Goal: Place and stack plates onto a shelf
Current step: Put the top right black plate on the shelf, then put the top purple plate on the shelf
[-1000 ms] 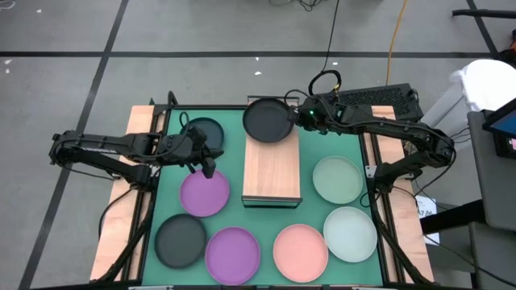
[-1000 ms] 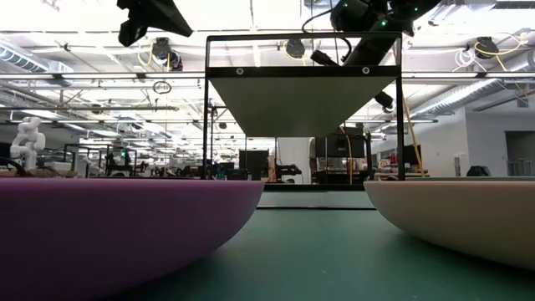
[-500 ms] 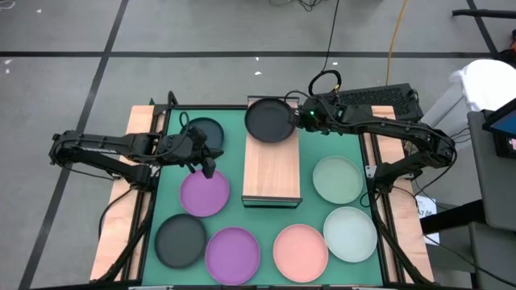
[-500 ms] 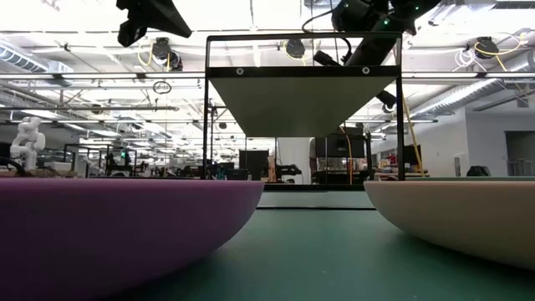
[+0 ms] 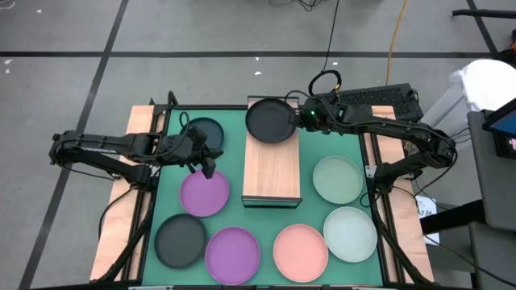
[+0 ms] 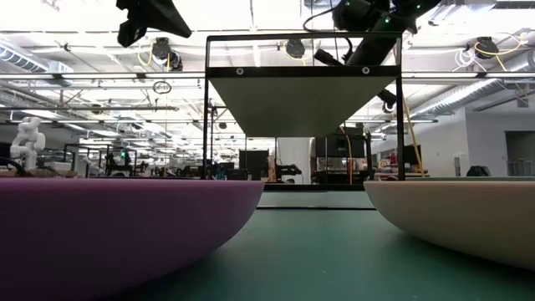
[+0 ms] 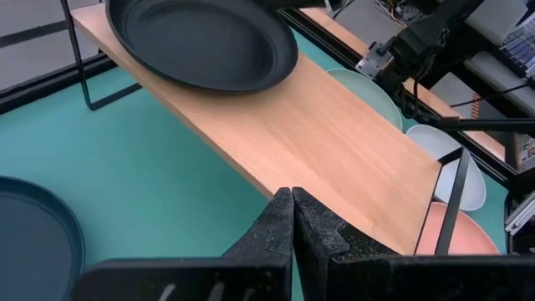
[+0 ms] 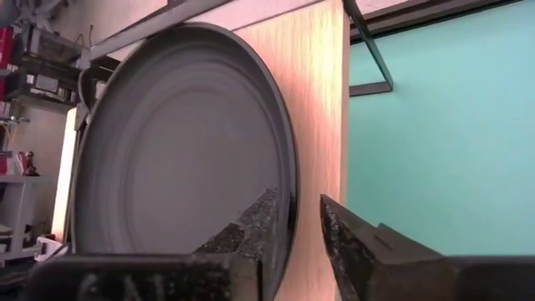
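Observation:
A dark grey plate (image 5: 269, 120) lies on the far end of the light wooden shelf (image 5: 272, 173) and stays within its far edge; it also shows in the left wrist view (image 7: 201, 42). My right gripper (image 5: 297, 118) is at the plate's right rim, open, one finger on each side of the rim (image 8: 292, 201). My left gripper (image 5: 207, 167) hangs shut and empty left of the shelf, between a dark plate (image 5: 205, 132) and a purple plate (image 5: 203, 194). My right gripper comes slanting down from the table's right side, with one finger (image 8: 261, 219) over the plate's inside and the other (image 8: 351, 234) outside. Bare wood shows between the rim and the outer finger. Whether the inner finger touches the plate, I cannot tell.
On the green mat (image 5: 322, 145) lie a pale green plate (image 5: 337, 179), a whitish-blue one (image 5: 350, 234), a pink one (image 5: 300, 251), a purple one (image 5: 232, 254) and a dark grey one (image 5: 181, 240). The shelf stands raised on a black frame (image 6: 205, 109).

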### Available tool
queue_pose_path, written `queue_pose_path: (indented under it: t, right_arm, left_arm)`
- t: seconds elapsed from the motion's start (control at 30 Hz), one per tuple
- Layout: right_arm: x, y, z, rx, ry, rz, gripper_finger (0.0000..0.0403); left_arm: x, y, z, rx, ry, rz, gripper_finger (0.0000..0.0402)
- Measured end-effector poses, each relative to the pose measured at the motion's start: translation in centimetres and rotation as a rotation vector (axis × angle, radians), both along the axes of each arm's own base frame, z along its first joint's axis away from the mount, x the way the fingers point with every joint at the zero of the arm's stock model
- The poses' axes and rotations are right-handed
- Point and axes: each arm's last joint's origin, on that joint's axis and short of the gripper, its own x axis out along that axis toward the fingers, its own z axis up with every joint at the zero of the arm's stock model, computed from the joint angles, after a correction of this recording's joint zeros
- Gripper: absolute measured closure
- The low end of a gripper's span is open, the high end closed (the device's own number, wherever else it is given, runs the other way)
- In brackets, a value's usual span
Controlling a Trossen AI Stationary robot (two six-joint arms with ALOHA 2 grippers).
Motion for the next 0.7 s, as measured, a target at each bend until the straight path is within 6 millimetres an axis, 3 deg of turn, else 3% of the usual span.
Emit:
queue_pose_path:
  t: [0.33, 0.7]
  right_arm:
    - [-1.5, 0.5, 2.0, -0.071, -0.032, -0.022, 0.0236]
    - [-2.7, 1.2, 3.6, -0.153, -0.042, 0.044, 0.0222]
  left_arm:
    - [-1.0, 0.1, -1.2, -0.09, 0.127, 0.081, 0.04]
    - [-3.6, 0.3, -3.2, -0.331, 0.377, 0.309, 0.0399]
